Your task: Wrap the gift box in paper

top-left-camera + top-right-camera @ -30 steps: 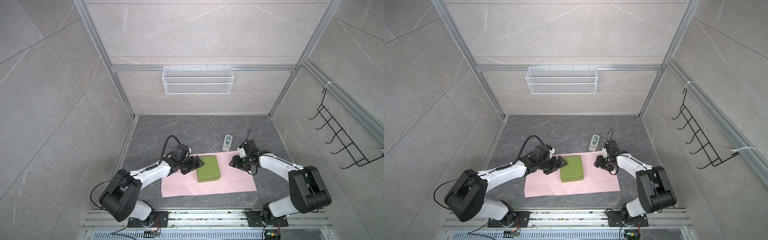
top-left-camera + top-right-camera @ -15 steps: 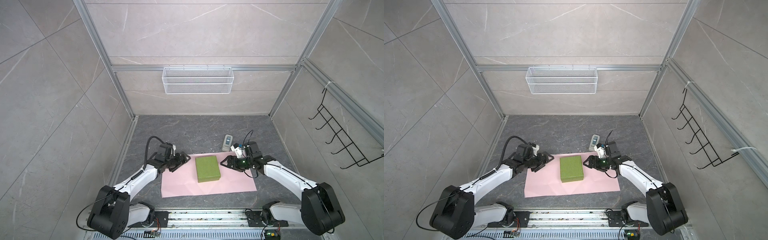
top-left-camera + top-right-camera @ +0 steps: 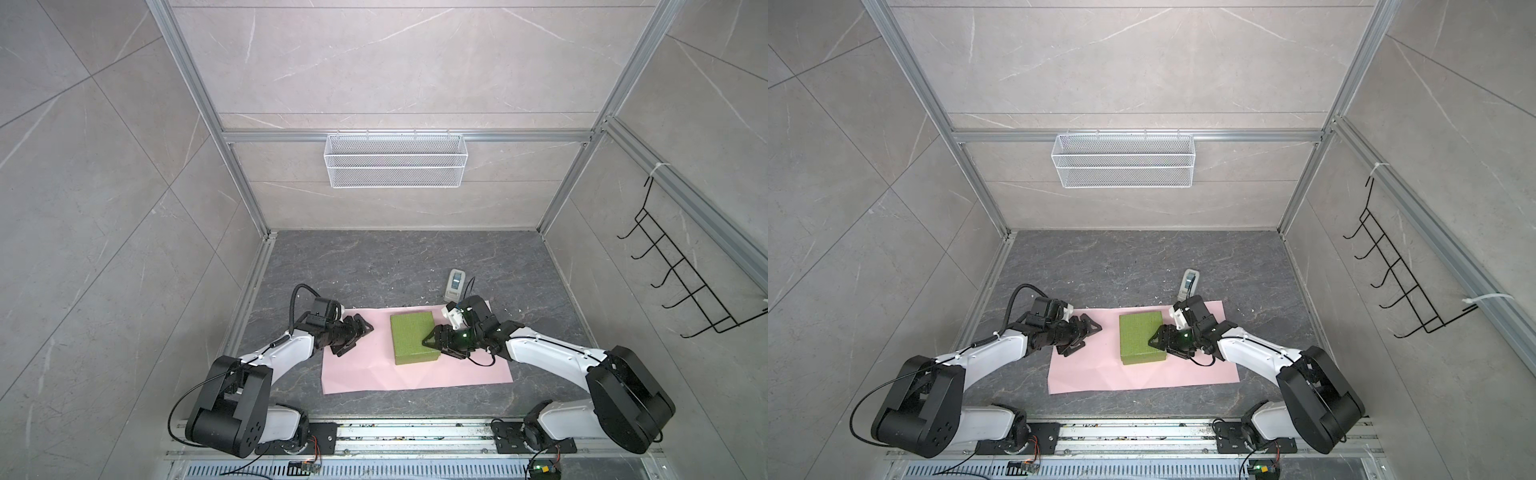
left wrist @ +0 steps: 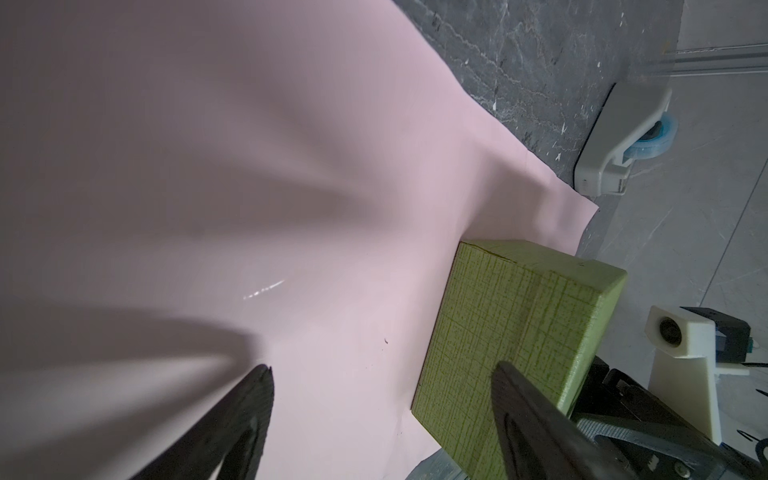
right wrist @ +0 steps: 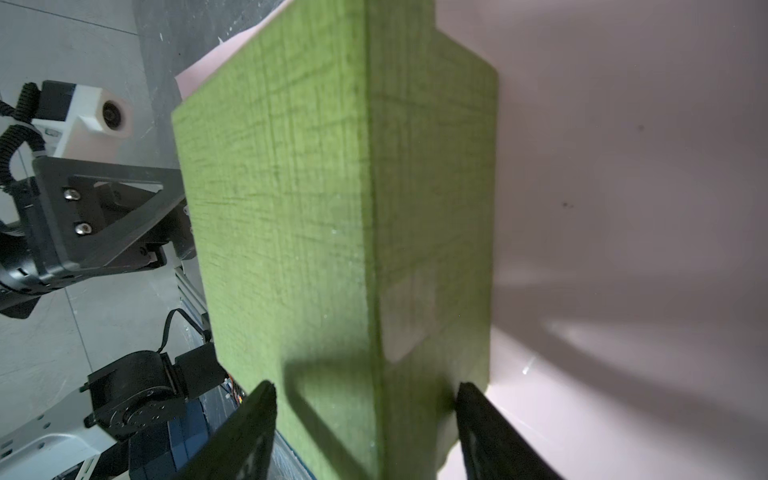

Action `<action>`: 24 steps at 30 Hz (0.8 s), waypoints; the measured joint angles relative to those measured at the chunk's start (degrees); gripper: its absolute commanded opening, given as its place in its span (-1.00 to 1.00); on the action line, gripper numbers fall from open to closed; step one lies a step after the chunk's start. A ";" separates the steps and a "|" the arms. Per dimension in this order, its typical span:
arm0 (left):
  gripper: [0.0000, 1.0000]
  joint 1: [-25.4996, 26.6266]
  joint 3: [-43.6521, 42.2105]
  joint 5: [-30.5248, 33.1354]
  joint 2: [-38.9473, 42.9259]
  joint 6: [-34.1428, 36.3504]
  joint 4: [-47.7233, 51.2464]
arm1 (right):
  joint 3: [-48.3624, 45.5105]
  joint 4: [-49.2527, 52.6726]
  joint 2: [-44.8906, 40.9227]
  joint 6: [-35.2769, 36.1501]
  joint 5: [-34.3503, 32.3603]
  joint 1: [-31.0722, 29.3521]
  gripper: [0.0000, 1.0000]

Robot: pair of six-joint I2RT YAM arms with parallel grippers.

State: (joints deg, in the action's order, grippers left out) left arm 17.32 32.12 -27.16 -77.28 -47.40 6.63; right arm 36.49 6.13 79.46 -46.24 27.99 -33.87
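Olive-green gift box (image 3: 413,344) lies flat on the paper (image 3: 361,376), between the two tools. The right tool (image 3: 434,344) is at the box side nearest it. Its jaws are spread, with one finger over the ribbed top and the other low beside the side wall, next to the paper. In the right wrist view the gift box (image 5: 299,199) has its long edge running between the fingertips of the right tool (image 5: 365,386). A finger shadow falls on the top face, and I cannot tell if either finger touches. The gift box (image 3: 1142,338) sits level.

The left tool (image 3: 354,340) is on the opposite side of the box and apart from it. Its jaws are spread wide and hold nothing, with only paper under them. In the left wrist view the left tool (image 4: 381,368) frames the paper (image 4: 208,166), which is softly rippled, and a corner of the gift box (image 4: 519,328). Paper (image 3: 1100,370) shows light creases on the side of the box toward the arm bases.

A grey-white tape dispenser (image 3: 455,284) with a blue roll stands just beyond the right tool's wrist, off the paper, on the dark marbled desk (image 3: 374,266). Further out, a white wire basket (image 3: 395,166) hangs on the back wall. A black hook rack (image 3: 681,286) is on the wall on the right tool's side.
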 measured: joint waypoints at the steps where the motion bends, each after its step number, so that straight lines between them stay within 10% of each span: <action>1: 0.68 0.00 0.00 0.00 0.00 0.11 -0.02 | -0.31 -0.61 0.00 -0.96 -0.59 -0.42 0.29; 24: 0.67 -0.22 -2.51 -1.27 -0.63 1.55 -3.37 | -1.40 -10.27 1.68 -12.79 -8.90 -6.62 0.17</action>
State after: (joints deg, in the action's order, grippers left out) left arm 17.10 29.61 -28.42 -77.91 -45.84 3.27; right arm 35.09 -4.14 81.14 -59.02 19.09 -40.49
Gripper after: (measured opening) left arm 0.833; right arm 0.587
